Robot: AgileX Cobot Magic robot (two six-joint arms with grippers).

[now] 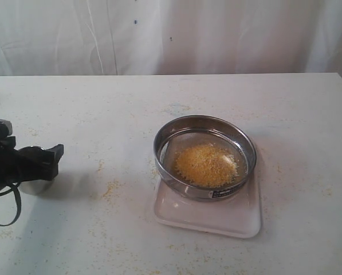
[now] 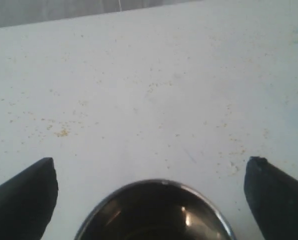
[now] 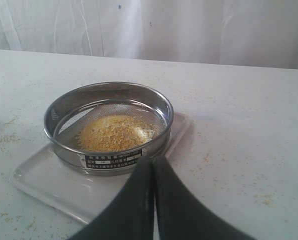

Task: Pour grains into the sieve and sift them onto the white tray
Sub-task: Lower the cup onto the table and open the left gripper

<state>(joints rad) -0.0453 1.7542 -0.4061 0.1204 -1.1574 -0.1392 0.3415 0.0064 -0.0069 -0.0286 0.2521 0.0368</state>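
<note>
The sieve (image 1: 205, 150) stands on the white tray (image 1: 208, 220), right of the table's middle. A mound of golden-yellow grains (image 1: 205, 165) lies on its mesh. The right wrist view shows the same sieve (image 3: 64, 112), grains (image 3: 114, 132) and tray (image 3: 44, 180), with the dark label facing the camera. My right gripper (image 3: 152, 161) is shut and empty, its tips held high, well away from the sieve and the tray. At the exterior view's left edge my left gripper (image 1: 47, 163) is open, its fingers (image 2: 26, 197) spread wide on either side of a small steel cup (image 2: 153, 212) without touching it.
The small steel cup (image 1: 36, 184) stands on the table at the far left and looks dark and empty inside. Stray yellowish specks (image 1: 110, 188) dot the white tabletop between cup and tray. A white curtain hangs behind the table's far edge.
</note>
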